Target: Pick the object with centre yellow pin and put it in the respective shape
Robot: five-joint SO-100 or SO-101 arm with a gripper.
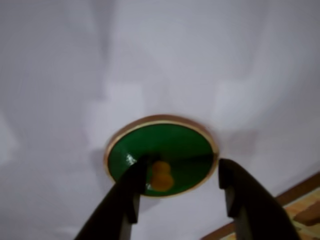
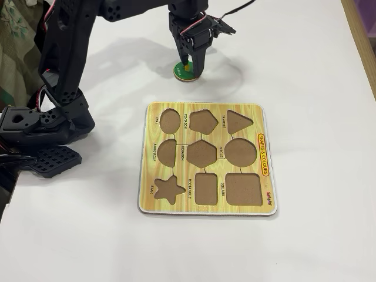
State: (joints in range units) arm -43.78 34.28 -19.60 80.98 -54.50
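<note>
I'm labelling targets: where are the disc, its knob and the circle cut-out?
disc (image 1: 175,145): wrist view, green face.
knob (image 1: 162,176): wrist view, yellow top.
circle cut-out (image 2: 241,152): fixed view, brown floor.

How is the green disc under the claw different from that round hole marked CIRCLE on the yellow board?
The green disc is a solid piece with a tan rim and a yellow knob; the circle cut-out is a flat brown recess with nothing in it. The disc lies on the white table beyond the puzzle board, between the fingers of the open gripper; the cut-out sits in the board's middle row. Both are round.
</note>
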